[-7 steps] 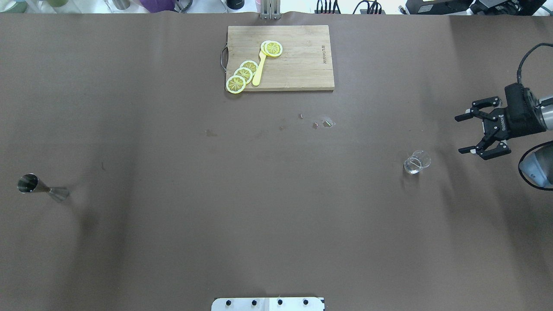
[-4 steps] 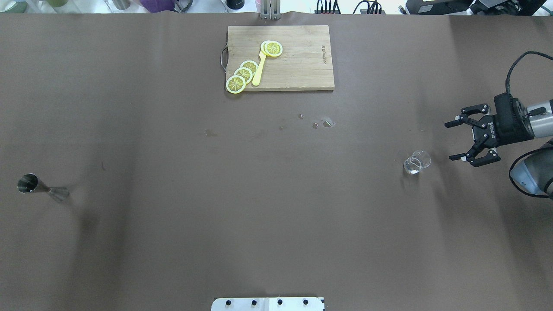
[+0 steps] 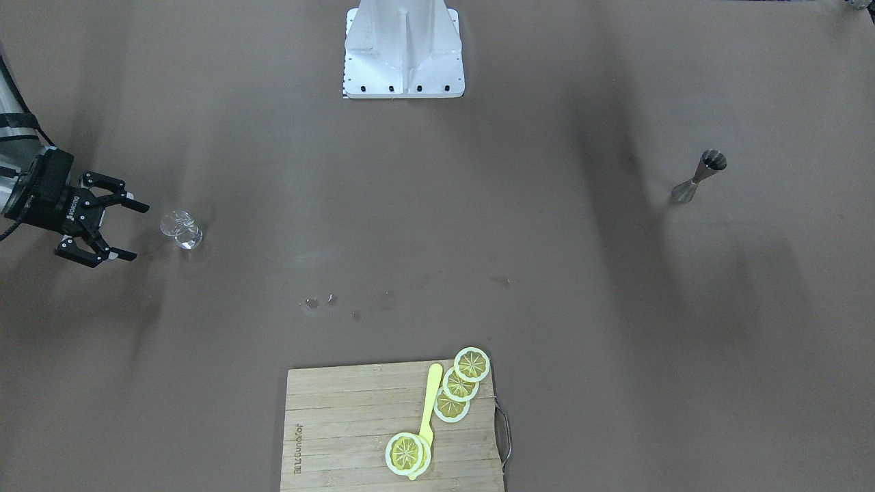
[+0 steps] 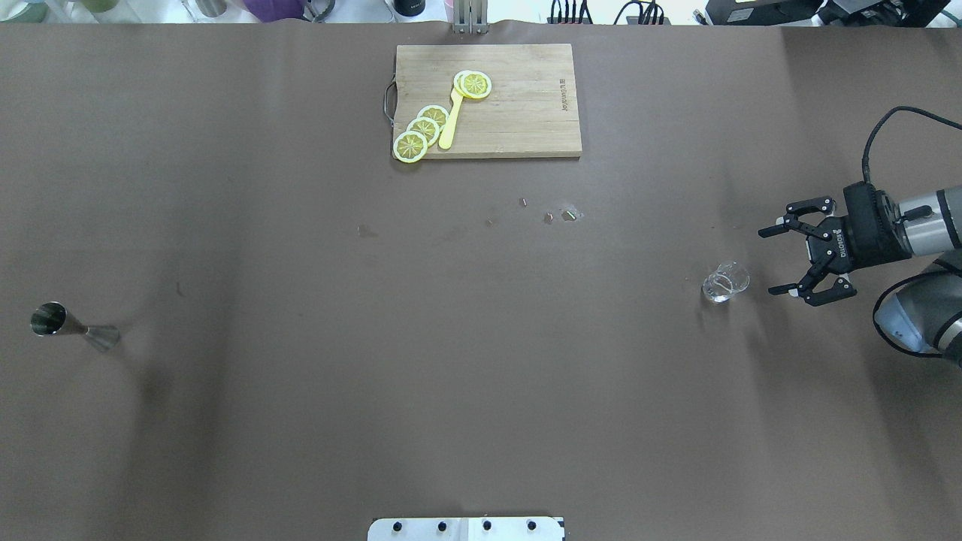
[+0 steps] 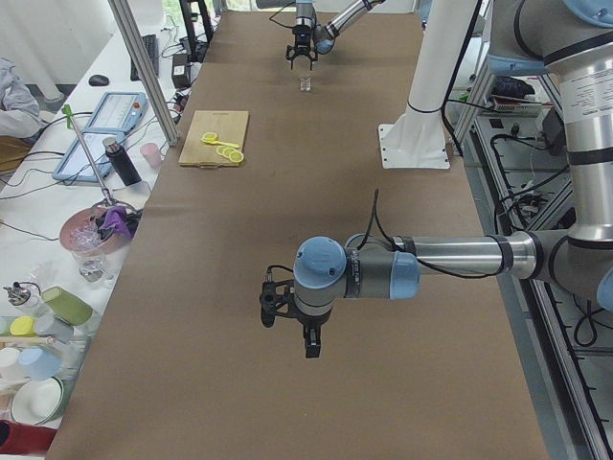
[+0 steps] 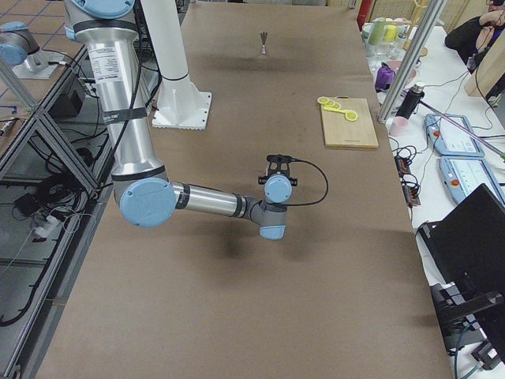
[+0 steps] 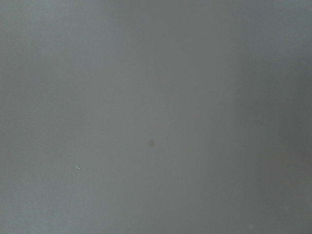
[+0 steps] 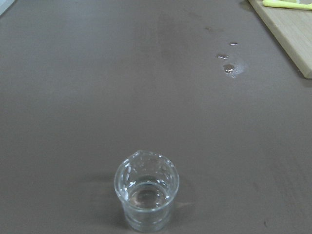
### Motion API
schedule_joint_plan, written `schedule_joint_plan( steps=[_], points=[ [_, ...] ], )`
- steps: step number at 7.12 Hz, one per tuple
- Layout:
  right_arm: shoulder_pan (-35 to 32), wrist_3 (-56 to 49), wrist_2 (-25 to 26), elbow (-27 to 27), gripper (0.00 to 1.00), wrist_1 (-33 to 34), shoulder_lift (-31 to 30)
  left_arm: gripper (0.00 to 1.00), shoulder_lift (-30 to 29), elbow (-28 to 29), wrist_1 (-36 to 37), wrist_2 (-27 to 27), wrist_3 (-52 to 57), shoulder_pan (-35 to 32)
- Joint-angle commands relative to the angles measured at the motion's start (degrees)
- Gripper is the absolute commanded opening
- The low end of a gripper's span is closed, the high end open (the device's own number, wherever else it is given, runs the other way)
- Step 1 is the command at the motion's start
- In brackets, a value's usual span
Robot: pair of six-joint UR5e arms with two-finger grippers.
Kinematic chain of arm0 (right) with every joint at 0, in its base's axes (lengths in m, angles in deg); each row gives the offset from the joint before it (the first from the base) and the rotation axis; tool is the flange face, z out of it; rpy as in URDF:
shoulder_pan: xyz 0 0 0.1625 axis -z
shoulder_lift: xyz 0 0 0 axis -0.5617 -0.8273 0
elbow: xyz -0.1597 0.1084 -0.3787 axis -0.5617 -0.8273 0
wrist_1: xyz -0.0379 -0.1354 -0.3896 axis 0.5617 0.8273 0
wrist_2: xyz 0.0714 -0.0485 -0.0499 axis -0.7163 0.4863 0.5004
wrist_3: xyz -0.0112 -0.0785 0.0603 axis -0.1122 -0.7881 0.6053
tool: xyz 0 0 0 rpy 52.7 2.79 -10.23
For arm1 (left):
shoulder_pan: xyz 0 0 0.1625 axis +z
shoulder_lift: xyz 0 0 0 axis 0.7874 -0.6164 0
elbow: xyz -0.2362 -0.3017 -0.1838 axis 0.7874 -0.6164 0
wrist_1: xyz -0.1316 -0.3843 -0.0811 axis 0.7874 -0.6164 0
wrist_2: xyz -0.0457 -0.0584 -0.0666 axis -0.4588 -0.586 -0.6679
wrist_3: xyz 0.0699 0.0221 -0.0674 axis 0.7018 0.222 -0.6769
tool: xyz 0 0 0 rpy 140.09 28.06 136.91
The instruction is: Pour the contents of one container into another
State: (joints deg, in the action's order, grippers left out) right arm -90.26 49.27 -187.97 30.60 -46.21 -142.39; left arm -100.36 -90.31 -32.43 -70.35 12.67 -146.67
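Reading the table as a clock face from behind the robot, the steel jigger (image 4: 52,321) stands upright out at 9 o'clock, alone and well apart from everything else. The left gripper (image 5: 287,326) hangs above bare table (image 4: 301,413). It shows only in the side view, its fingers spread wide. At 12 o'clock lies the cutting board (image 4: 518,113) with lemon slices (image 4: 422,129) on it, and a few droplets (image 4: 570,214) glisten on the cloth just toward the centre from it.

Over at 3 o'clock sits the small glass beaker (image 4: 725,282), upright, with a little clear liquid in the bottom. The right gripper (image 4: 768,261) hovers near it on its 3 o'clock side, fingers spread wide and empty, pointing toward 9 o'clock with the glass roughly in line.

To my eye this is the approach to the first grasp; nothing is poured yet. Next the fingers need to slide forward until they straddle the glass, then close gently and squarely. It looks light and slick, so a nudge could tip it. After that comes a long, level carry toward the jigger.
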Motion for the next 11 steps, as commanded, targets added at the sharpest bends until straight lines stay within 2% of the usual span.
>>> schedule_joint_plan(
  steps=[1,4,9,10,11],
  points=[
    [1.8,-0.2,0.9,-0.3,1.0,-0.6,0.0,0.99,0.0,0.1,0.0,0.1,0.0,0.2],
    [3.9,-0.2,3.9,-0.3,1.0,-1.0,0.3,0.99,-0.1,0.2,0.0,0.1,0.0,0.2],
    [6.7,-0.2,5.1,-1.0,0.99,-1.4,1.1,0.99,-0.3,0.1,-0.1,0.1,0.0,0.2],
    [6.7,-0.2,5.2,-1.0,0.98,-1.7,1.1,0.99,-0.2,-0.1,-0.2,0.0,0.0,0.2],
    [6.8,-0.2,5.2,-1.0,0.9,-1.7,1.0,0.99,-0.6,0.3,-0.6,0.1,0.0,0.3]
  ],
)
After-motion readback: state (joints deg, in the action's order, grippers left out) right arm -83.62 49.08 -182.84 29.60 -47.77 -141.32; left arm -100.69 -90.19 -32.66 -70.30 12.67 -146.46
